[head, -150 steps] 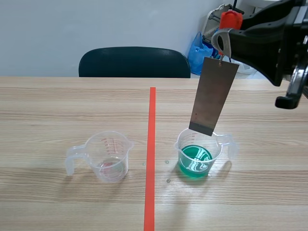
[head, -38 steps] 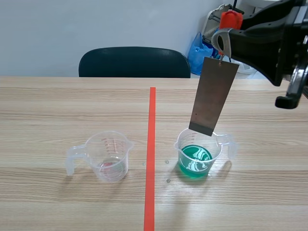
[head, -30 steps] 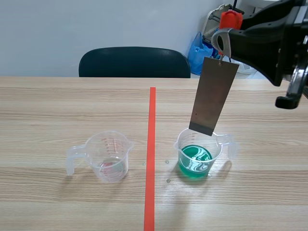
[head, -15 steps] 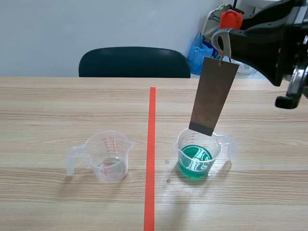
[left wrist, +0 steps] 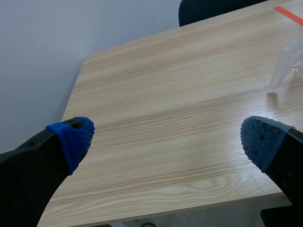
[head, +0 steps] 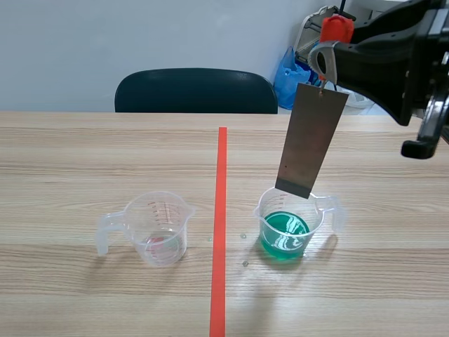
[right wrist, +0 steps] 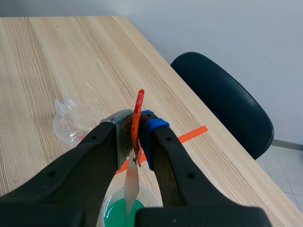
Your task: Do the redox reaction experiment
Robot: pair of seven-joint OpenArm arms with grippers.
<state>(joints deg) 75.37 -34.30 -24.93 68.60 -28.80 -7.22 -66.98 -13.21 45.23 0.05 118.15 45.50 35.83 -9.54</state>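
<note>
A: Did anything move since a moment ago?
B: Yes. The left arm moved and its gripper opened. The right arm and both cups sit just where they were. The shine on the green water looks a bit different.
A: Where is the green cup [head: 289, 226]?
B: Just beside the red line [head: 219, 225] on the table [head: 84, 154], on its right side. It is see-through, with green water in the bottom.
A: What about the right gripper [head: 324, 62]?
B: It is up high, to the right of the red line. Its two fingers are squeezed tight on a red clip [right wrist: 139, 101]. A thin grey metal sheet [head: 311, 140] hangs from the clip. The sheet leans, with its low end nearer the line. That low end is over the green cup, by the far rim, and above the water.
A: Is there another cup?
B: Yes, a clear cup [head: 158, 228] near the red line on the left side. It has a little pink at the bottom, and its handle points away from the line.
A: And the left gripper [left wrist: 166, 139]?
B: Far to the left of the red line, over the near corner of the table. Its blue-tipped fingers are spread wide with nothing between them.
A: Anything else?
B: A dark chair [head: 195, 90] stands past the far end of the red line
</note>
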